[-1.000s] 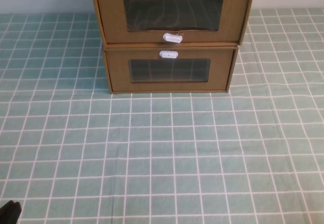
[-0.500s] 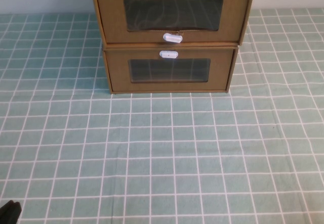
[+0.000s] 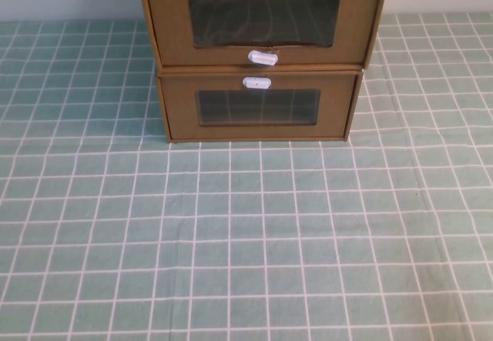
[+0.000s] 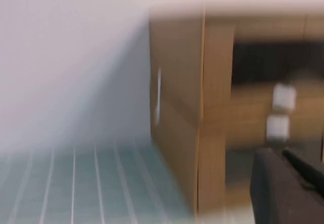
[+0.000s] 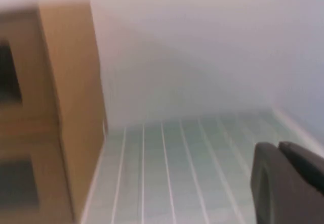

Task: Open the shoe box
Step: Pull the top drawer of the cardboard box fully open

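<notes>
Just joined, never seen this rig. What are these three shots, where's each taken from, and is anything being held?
It is a table robot with two arms, each ending in a gripper. The high view looks down from the robot's side: an upper shoe box stacked on a lower shoe box, each with a white handle, on a green checked tablecloth. Neither arm shows there. The other two pictures come from cameras on the wrists. The dark shape in the left wrist view is the left gripper, off the boxes' front left corner. The right gripper shows likewise in the right wrist view, off their right side, jaws shut. Nothing visible is held, and both boxes look closed.
</notes>
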`<state>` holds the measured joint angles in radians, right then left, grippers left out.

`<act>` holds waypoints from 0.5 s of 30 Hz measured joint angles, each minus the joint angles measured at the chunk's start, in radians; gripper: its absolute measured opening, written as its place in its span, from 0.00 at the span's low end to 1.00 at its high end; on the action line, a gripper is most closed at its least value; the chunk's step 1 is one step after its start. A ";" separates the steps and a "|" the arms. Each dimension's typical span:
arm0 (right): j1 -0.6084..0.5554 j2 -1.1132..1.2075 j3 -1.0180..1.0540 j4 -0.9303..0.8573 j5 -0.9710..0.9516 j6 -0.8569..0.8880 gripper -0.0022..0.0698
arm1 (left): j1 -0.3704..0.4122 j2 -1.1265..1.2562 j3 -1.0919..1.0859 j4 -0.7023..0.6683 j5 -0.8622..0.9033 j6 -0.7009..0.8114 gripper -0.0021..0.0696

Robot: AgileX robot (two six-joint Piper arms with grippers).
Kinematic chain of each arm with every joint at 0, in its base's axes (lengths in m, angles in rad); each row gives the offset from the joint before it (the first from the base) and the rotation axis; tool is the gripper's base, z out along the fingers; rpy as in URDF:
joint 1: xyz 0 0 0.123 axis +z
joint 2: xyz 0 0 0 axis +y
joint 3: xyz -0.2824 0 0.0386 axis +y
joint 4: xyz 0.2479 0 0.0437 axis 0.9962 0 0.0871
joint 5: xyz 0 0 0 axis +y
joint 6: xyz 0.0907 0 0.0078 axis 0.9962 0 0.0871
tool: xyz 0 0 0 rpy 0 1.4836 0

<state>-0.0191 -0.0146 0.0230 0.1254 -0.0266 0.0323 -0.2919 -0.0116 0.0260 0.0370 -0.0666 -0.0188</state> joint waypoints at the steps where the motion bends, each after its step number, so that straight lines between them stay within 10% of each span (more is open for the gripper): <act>1: 0.000 0.000 0.000 0.002 -0.080 0.000 0.01 | 0.000 0.000 0.000 -0.002 -0.064 0.000 0.02; 8: 0.000 0.000 0.000 0.010 -0.777 0.000 0.01 | 0.000 -0.002 0.000 -0.004 -0.585 -0.045 0.02; 15: 0.000 -0.002 0.000 0.014 -1.147 0.000 0.01 | 0.000 -0.004 0.000 -0.004 -0.701 -0.049 0.02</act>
<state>-0.0191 -0.0167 0.0230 0.1394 -1.1732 0.0323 -0.2919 -0.0152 0.0260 0.0334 -0.7680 -0.0680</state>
